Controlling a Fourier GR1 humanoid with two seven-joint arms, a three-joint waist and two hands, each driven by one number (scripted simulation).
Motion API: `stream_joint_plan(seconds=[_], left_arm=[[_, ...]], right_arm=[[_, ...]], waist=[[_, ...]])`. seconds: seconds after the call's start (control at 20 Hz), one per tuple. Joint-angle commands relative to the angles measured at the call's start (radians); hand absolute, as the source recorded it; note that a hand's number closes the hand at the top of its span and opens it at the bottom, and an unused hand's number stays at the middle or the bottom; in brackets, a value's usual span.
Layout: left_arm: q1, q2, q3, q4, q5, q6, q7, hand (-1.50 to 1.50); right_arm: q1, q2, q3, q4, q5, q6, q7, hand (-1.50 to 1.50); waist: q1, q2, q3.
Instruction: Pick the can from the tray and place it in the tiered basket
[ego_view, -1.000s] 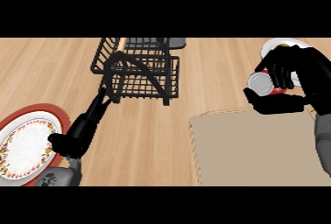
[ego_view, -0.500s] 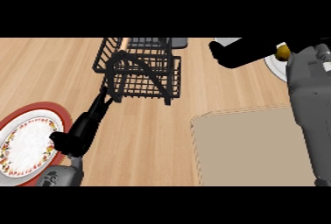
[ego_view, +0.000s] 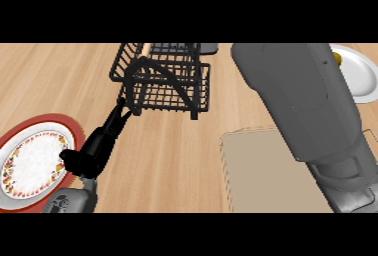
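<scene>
Change: right forearm (ego_view: 295, 100) swung from tray (ego_view: 258, 170) to 12 o'clock, beside tiered basket (ego_view: 166, 80); placement judged near.
Right hand: unseen, can too.
Left hand (ego_view: 96, 147): fingers straight, 8 o'clock.

A kitchen: a wooden surface (ego_view: 177, 165) carries a red-rimmed plate (ego_view: 18, 145), a white plate (ego_view: 363, 77), a wire basket (ego_view: 166, 82) and a tray (ego_view: 258, 172).

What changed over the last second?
Right forearm swung up and left, from over the tray toward the tiered basket; the right hand and the can it held are now out of view. Left hand, basket, red-rimmed plate and white plate stayed put.
</scene>
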Motion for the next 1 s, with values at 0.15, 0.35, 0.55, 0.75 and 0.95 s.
stream_joint_plan(seconds=[0.15, 0.35, 0.55, 0.75, 0.95], left_arm=[[-0.026, -0.017, -0.006, 0.087, -0.017, 0.000, 0.012, 0.00], [0.038, -0.036, -0.036, 0.035, -0.031, 0.006, -0.017, 0.00], [-0.064, -0.024, -0.016, 0.071, -0.039, 0.012, 0.047, 0.00], [-0.021, -0.008, -0.017, 0.011, -0.009, -0.028, 0.049, 0.00], [-0.066, -0.037, -0.028, 0.015, -0.027, 0.003, 0.096, 0.00]], right_arm=[[-0.186, 0.082, -0.046, 0.354, 0.023, -0.076, -0.122, 1.50], [-0.214, 0.117, -0.067, 0.500, 0.024, -0.138, -0.219, 1.50], [-0.228, 0.118, 0.005, 0.611, -0.053, -0.234, -0.272, 1.50], [-0.283, 0.118, -0.025, 0.689, -0.139, -0.250, -0.303, 1.50], [-0.289, 0.118, -0.025, 0.717, -0.251, -0.262, -0.322, 1.50]], waist=[[0.003, 0.012, -0.005], [0.017, 0.014, -0.005], [0.032, 0.017, -0.006], [0.047, 0.017, -0.006], [0.043, 0.014, -0.005]])
